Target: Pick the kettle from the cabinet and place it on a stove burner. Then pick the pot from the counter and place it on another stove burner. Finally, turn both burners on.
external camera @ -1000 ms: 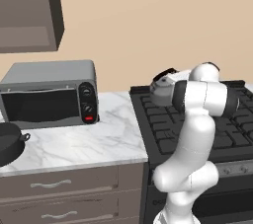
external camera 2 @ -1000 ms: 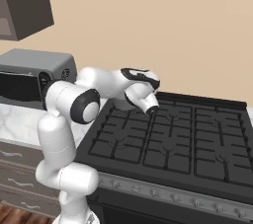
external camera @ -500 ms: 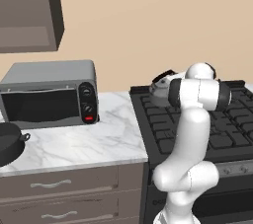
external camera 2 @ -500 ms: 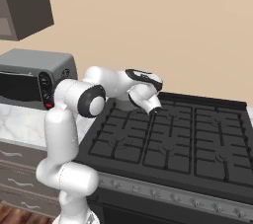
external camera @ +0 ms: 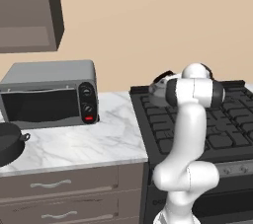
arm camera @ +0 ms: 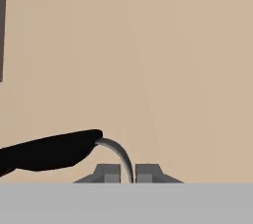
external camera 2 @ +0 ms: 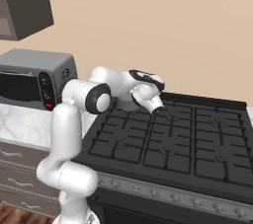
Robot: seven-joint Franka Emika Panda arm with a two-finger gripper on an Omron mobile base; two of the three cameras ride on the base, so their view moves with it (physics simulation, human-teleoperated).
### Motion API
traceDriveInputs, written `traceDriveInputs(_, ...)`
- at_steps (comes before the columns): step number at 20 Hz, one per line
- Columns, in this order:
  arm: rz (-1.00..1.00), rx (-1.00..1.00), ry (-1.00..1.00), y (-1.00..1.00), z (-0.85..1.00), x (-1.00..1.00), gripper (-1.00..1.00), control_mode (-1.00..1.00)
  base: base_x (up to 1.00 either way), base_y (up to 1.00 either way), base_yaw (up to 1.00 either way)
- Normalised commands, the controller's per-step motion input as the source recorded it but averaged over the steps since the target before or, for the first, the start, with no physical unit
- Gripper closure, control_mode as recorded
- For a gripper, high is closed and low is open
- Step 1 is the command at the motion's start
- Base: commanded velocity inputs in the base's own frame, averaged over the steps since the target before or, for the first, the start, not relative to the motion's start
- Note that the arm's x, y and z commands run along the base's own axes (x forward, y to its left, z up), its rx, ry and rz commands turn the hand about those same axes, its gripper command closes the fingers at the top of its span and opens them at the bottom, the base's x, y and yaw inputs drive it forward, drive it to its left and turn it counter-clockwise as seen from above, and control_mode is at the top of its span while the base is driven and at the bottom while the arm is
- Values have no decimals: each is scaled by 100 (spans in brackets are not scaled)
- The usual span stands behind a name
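Observation:
The small grey kettle (external camera: 159,90) shows partly behind my arm, low over the rear left of the black burners (external camera: 232,119), with its black handle arching above it. Whether it rests on the grate I cannot tell. In the hand view the black handle (arm camera: 49,151) runs off to the left and its thin grey end passes between my fingertips; the gripper (arm camera: 126,173) is shut on it. From the right, the gripper (external camera 2: 157,111) points roughly level toward the back wall. The dark pot (external camera: 7,144) sits on the white counter (external camera: 99,144) at the far left. The brown cabinet (external camera: 29,11) hangs at the upper left.
A grey toaster oven (external camera: 49,94) stands at the back of the counter between the pot and the stove. Brown drawers (external camera: 59,186) run beneath the counter. The stove's knobs (external camera 2: 163,193) line its front edge. A beige wall rises close behind the stove.
The hand has shifted a little with the kettle at about the same height, and the arm's elbow has swung slightly. The gripper has stayed shut.

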Motion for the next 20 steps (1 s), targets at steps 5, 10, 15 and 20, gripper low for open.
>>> traceDriveInputs(5, 2, 0, 0, -2, -16, 33, 100, -100, 0, 0, 0)
traceDriveInputs(10, 1, 0, 0, -1, -20, 24, 100, -100, 0, 0, 0)
traceDriveInputs(15, 1, 1, 0, 0, -18, 4, 100, -100, 0, 0, 0)
traceDriveInputs(20, 1, 0, 0, 1, -10, 0, -100, -100, 0, 0, 0)
